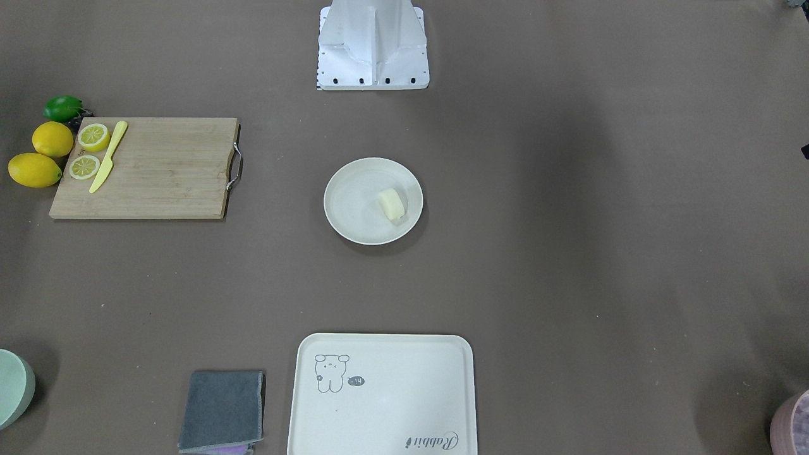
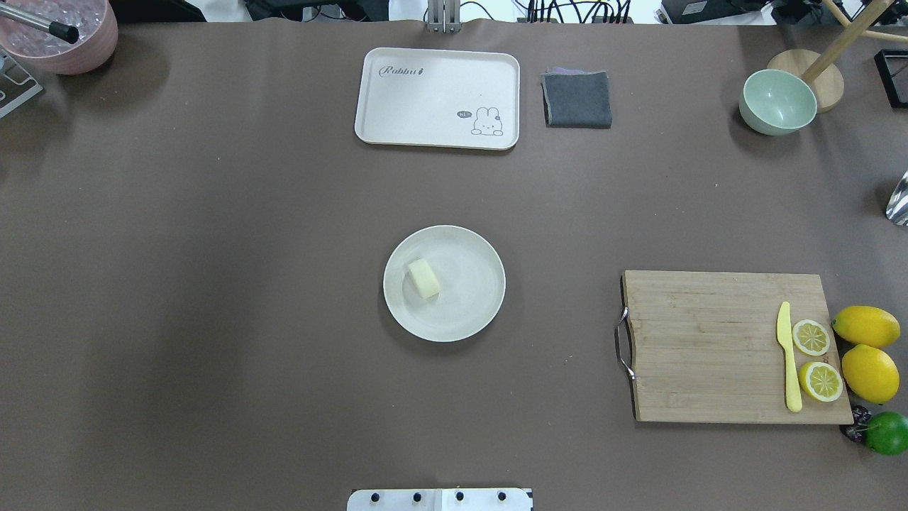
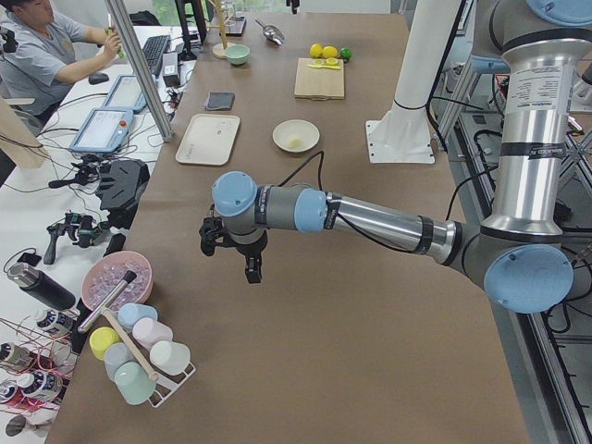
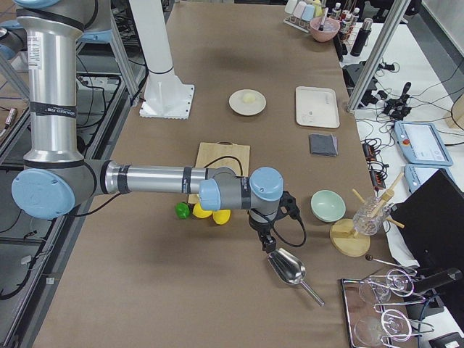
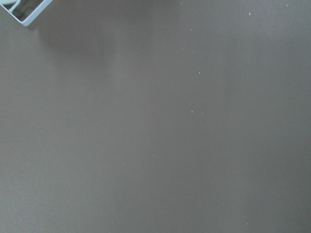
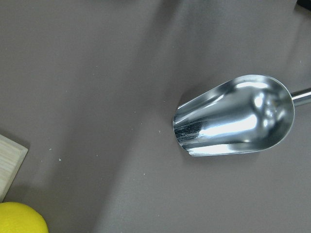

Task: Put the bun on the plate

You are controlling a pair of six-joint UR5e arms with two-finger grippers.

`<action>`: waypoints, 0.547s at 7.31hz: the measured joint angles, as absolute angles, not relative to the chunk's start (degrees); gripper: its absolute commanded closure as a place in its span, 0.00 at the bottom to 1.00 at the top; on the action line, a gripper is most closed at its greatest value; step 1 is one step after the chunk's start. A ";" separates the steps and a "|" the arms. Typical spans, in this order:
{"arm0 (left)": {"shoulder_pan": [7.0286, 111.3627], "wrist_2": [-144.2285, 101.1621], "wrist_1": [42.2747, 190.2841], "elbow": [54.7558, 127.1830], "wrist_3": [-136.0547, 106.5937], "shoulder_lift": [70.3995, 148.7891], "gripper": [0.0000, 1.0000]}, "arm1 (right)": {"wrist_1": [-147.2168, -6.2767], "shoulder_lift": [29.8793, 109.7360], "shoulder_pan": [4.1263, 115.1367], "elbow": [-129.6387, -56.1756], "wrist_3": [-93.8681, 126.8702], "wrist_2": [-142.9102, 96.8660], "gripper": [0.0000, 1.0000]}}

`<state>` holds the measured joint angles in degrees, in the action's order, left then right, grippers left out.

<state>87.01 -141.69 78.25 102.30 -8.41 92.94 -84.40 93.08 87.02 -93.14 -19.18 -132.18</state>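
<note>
Bun [image 2: 423, 278] lies on plate [image 2: 468, 312], off its centre toward the robot's left. We find left claw [image 3: 231, 252] and right claw [image 4: 268, 241] well apart from plate; we cannot tell whether either is released or clenched.

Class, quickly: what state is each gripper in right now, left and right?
Left gripper: open or closed cannot be told, shown only in a side view; empty.
Right gripper: open or closed cannot be told, side view only; empty, above the metal scoop.

bun [image 2: 423, 278] on plate [image 2: 468, 312], mid-table
</note>
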 measured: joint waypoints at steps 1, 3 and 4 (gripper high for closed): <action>87.02 -141.60 78.19 102.21 -8.35 93.87 0.02 | -84.53 93.10 87.01 -93.10 -19.17 -132.20 0.00; 86.99 -141.53 85.23 101.62 -8.33 92.56 0.03 | -84.64 93.29 87.01 -92.81 -19.18 -132.45 0.00; 87.04 -141.53 89.69 101.72 -8.34 90.86 0.02 | -84.55 93.52 87.01 -92.77 -19.22 -132.65 0.00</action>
<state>87.04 -141.53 89.69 101.72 -8.34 90.86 -84.55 93.52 87.01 -92.77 -19.22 -132.65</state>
